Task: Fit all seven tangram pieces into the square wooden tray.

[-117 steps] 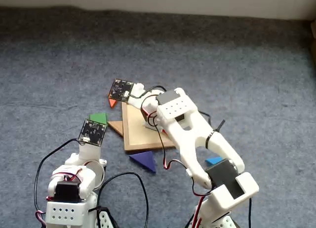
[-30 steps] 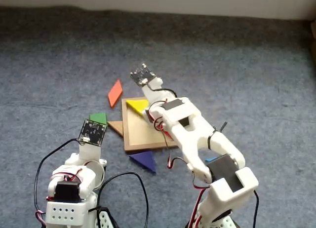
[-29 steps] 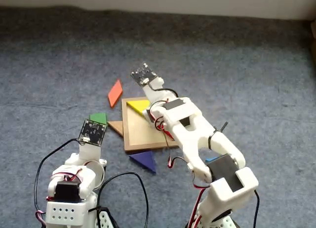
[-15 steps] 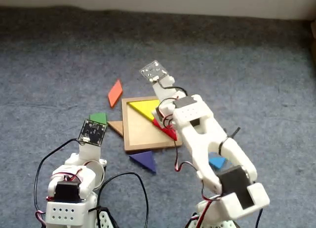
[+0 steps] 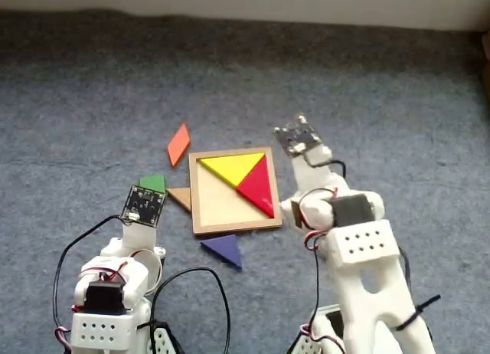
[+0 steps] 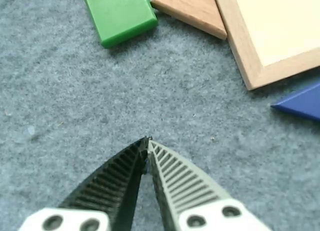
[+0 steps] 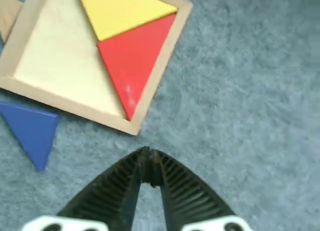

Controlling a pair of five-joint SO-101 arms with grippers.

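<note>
The square wooden tray holds a yellow triangle and a red triangle along its far and right sides. My right gripper is shut and empty, low over the carpet just off the tray's near right corner. An orange parallelogram, a green square and a wooden triangle lie left of the tray. A dark blue triangle lies in front of it. My left gripper is shut and empty over bare carpet, near the green square.
Everything rests on grey-blue carpet. The right arm stands right of the tray and covers the carpet there. The left arm sits at the near left. A pale wall edge runs along the far side.
The right arm has swung off the tray to its right, uncovering the yellow and red triangles. A light blue piece seen earlier is now behind that arm. The left arm has not moved.
</note>
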